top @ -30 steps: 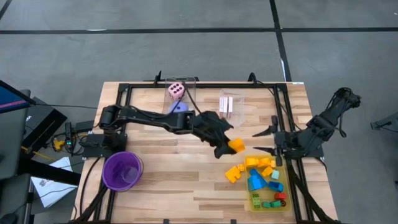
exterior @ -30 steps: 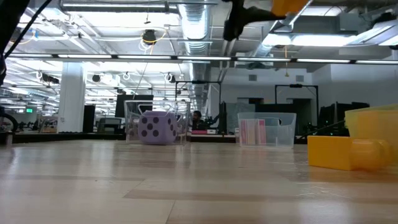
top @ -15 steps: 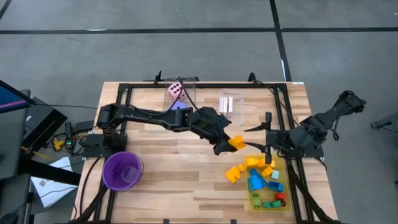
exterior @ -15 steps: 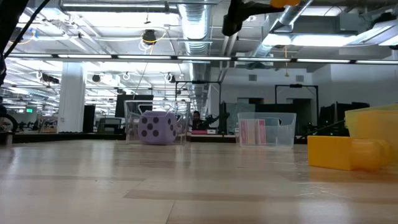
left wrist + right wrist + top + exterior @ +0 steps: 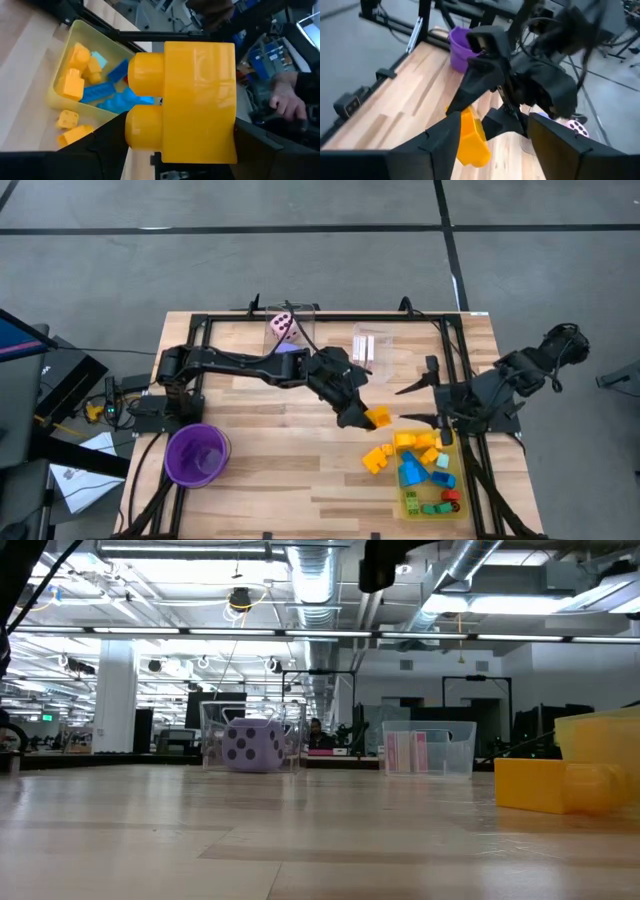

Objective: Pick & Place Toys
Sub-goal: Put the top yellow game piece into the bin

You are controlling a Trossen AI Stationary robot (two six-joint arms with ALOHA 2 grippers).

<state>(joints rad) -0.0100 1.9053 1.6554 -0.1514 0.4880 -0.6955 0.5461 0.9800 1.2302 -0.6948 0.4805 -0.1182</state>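
Left gripper (image 5: 372,418) pinching a yellow block (image 5: 379,417) above mid-table, right gripper (image 5: 417,404) spread at three o'clock from it, while most toys (image 5: 420,465) sit in the yellow tray (image 5: 412,507), so plenty remains.

Left gripper (image 5: 485,117) holds a yellow block (image 5: 471,137), purple cup (image 5: 461,46) far to the left.

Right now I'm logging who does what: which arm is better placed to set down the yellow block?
Left. The left gripper already holds the yellow block above the table. The right gripper's jaws are open and empty, facing it.
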